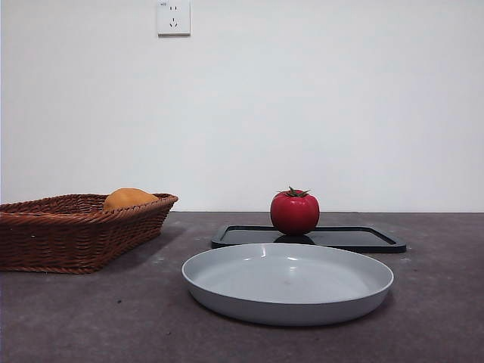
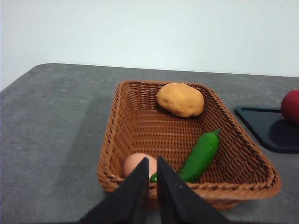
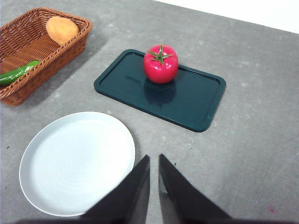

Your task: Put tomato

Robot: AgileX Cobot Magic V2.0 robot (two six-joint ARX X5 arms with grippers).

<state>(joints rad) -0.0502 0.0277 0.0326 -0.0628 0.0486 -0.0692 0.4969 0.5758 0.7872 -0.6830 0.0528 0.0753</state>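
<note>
Both pairs of jaws are seen drawn nearly together, nothing held between them. The right gripper is poised above the table, just beside the grey plate; well ahead of its jaws, the tomato is found upright on the dark tray. The left gripper is held over the wicker basket, where a green pepper, an egg and an orange-yellow fruit are seen.

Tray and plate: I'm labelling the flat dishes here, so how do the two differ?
The tray is dark green and rectangular with rounded corners; the plate is pale grey-white and round. The tray carries the tomato, while the plate holds nothing. In the front view the plate lies nearer the camera, with the tray behind it. Both are shallow, rimmed and flat on the table.
</note>
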